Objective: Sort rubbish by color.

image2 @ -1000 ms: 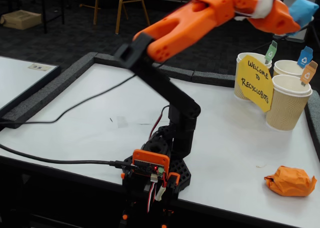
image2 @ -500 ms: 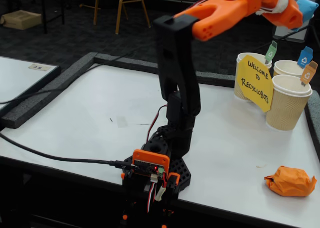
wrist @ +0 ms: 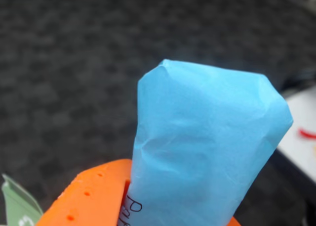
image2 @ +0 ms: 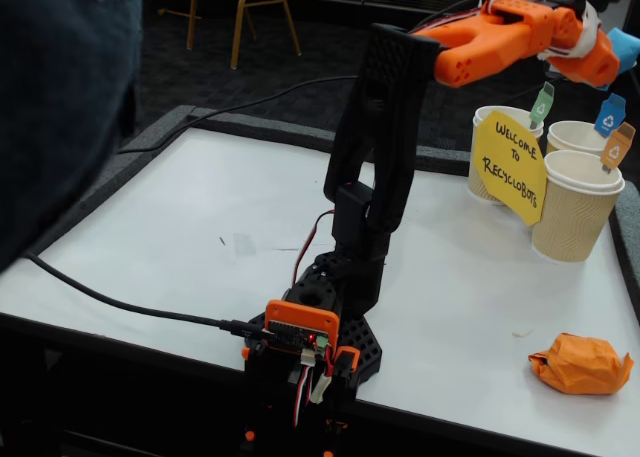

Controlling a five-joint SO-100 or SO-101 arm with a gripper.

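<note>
The white table top (image2: 190, 247), framed by a dark grey foam border, carries everything in the fixed view. A blurred dark blue shape (image2: 60, 87) fills the upper left corner of that view, too close to the camera to make out. The black and orange robot arm (image2: 375, 167) stands on its base at the table's near edge and reaches up and across toward the far right corner. A black cable (image2: 120, 302) runs from the left edge to the base.

Three ribbed beige paper cups (image2: 575, 207) are clustered at the far right corner, touching or just beside one another, each with a coloured recycling tag: green, blue and orange. A yellow handwritten "Welcome to Recyclobots" sign (image2: 510, 165) leans against the front of the cups.

The orange crumpled paper wad (image2: 582, 364) lies on the table near the near right corner, well apart from the cups.

The orange gripper (image2: 608, 59) hangs high above the cups. Its jaws are closed around the blue crumpled paper wad (wrist: 205, 152), which fills the wrist view and sticks out past the orange finger (wrist: 94, 196); in the fixed view only a blue corner shows at the right edge. A green tag (wrist: 17, 206) peeks into the lower left of the wrist view.
</note>
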